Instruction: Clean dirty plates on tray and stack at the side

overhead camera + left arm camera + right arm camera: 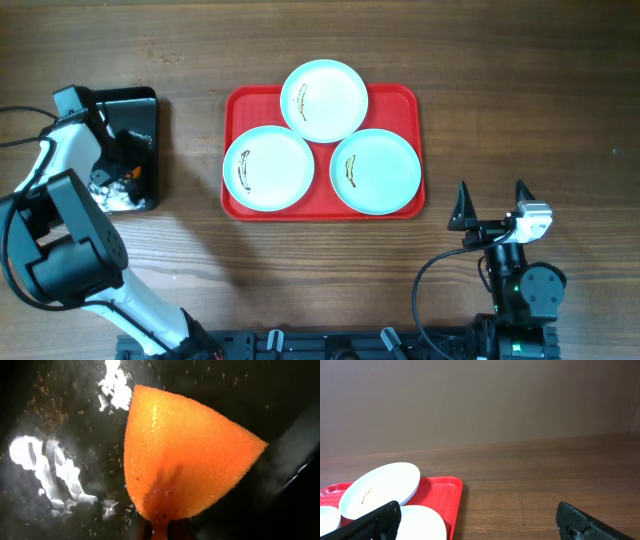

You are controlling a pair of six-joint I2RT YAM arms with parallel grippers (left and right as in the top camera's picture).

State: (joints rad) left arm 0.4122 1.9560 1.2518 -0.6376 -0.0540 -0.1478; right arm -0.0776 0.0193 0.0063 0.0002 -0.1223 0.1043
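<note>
On the wooden surface, the large red rectangular plastic tray carries three round pale mint-white plates: one far, its near edge lapping the left near plate and the right near plate. Each shows a thin dark smear. At the left, the left gripper pinches an orange foam sponge above a glossy black rectangular tray (white glare shines on it). The right gripper is spread wide and holds nothing, near and right of the red tray.
</note>
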